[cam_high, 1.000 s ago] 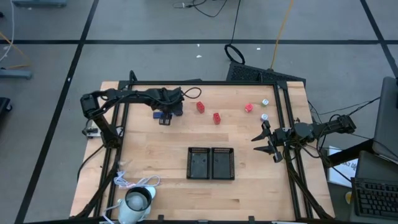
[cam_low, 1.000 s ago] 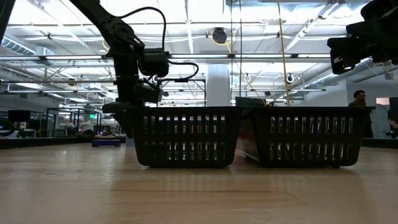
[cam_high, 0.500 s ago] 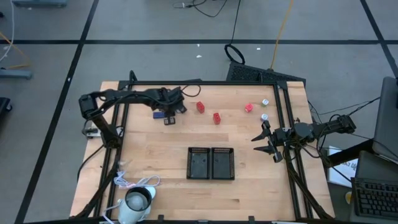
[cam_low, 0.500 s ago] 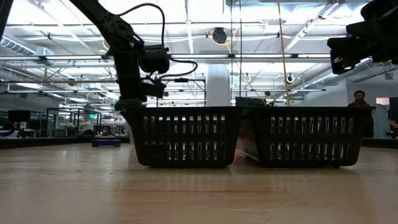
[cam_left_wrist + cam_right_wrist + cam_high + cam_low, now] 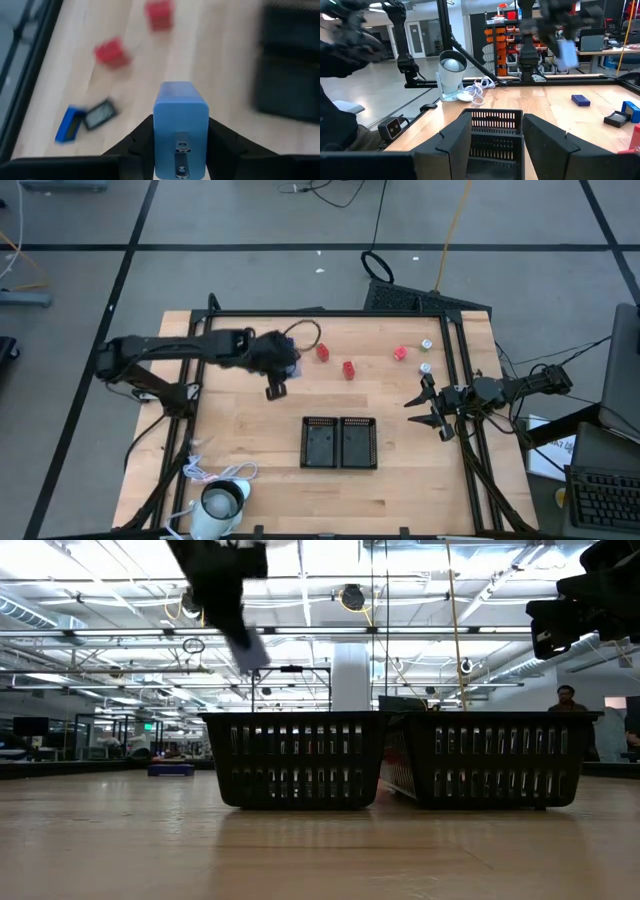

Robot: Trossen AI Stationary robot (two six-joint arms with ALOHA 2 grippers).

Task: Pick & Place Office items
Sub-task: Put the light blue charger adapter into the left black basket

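My left gripper (image 5: 274,387) hangs high over the table's far left part, shut on a light blue block (image 5: 181,125), which also shows in the low view (image 5: 250,653). A dark blue block (image 5: 70,124) and a black piece (image 5: 100,114) lie flat on the table below it. Red blocks (image 5: 322,351) (image 5: 348,369) (image 5: 400,353) and two silvery-white bits (image 5: 426,344) (image 5: 424,367) lie farther right. My right gripper (image 5: 428,410) waits open at the table's right edge, level, holding nothing. My left gripper pinches the light blue block by its two opposite side faces (image 5: 162,142) between its two fingers (image 5: 137,145). The fingers slant downward, toward the red blocks. The block sticks out past the fingertips and is lifted clear of the table.
Two black slatted trays (image 5: 304,442) (image 5: 375,442) stand side by side at the table's middle, toward its near edge. A white cup-like thing (image 5: 222,502) with a cord sits at the near left corner. Bare wood lies between the trays and the red blocks.
My left gripper has risen from table height to well above the trays' rims, drifting toward the table's near edge and rolling at the wrist. The light blue block has come up with it, clear of the table. The dark blue block and black piece stayed down.
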